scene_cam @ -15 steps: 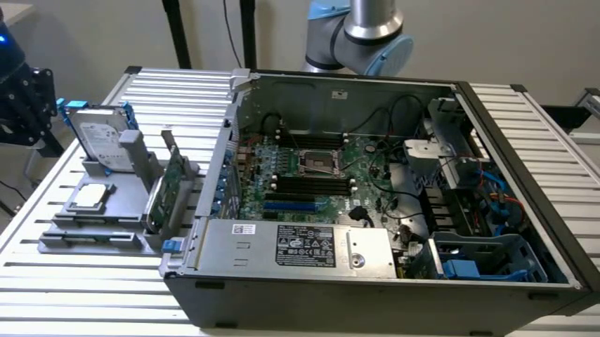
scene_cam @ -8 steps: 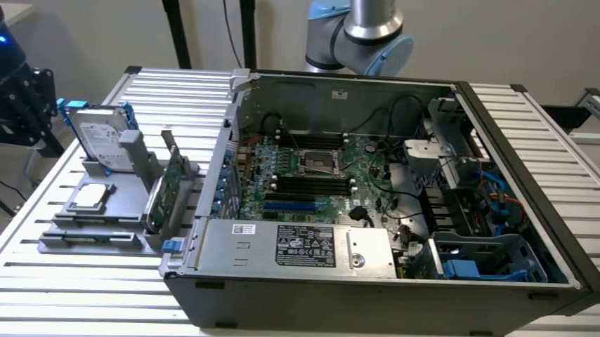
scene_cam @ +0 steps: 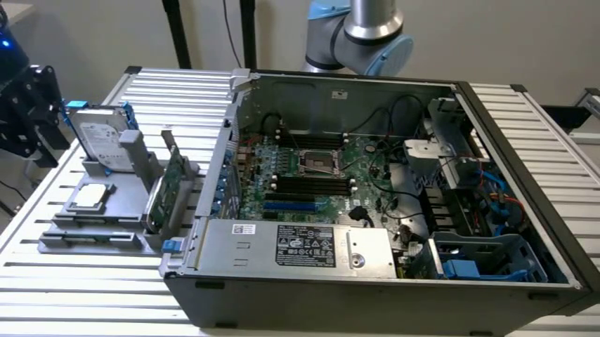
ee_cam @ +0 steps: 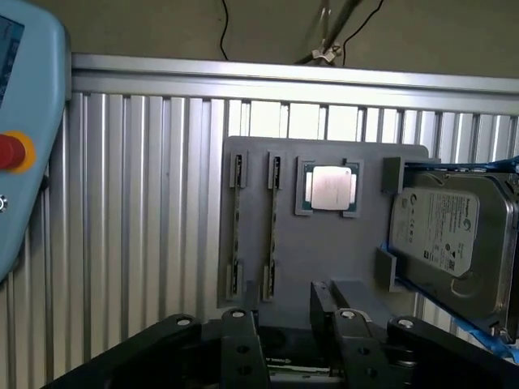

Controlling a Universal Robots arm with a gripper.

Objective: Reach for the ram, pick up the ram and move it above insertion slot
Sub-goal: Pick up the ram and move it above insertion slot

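From the exterior view: open dark-grey metal computer case on the ribbed aluminium table, green motherboard bare inside, and behind the case a grey and light-blue joint of the robot arm. To the exterior view's left of the case, a grey plastic parts fixture. On it, a silver boxy hard drive propped upright, a square silver processor chip lying flat, and a larger green card standing on edge just beside the case wall.

From the wrist view, looking down on that same fixture: black two-fingered gripper low in the foreground, jaws standing apart with nothing between them, touching no part of the fixture. Beside the table, a light-blue pendant with a red button.

Past the processor chip, away from the hard drive, two narrow slotted holders side by side, each with end clips. In the holder nearer the chip, seemingly the long thin ram stick, standing on edge and seen edge-on as a narrow line. Colour and chips not to be made out. Apart from the gripper, untouched.
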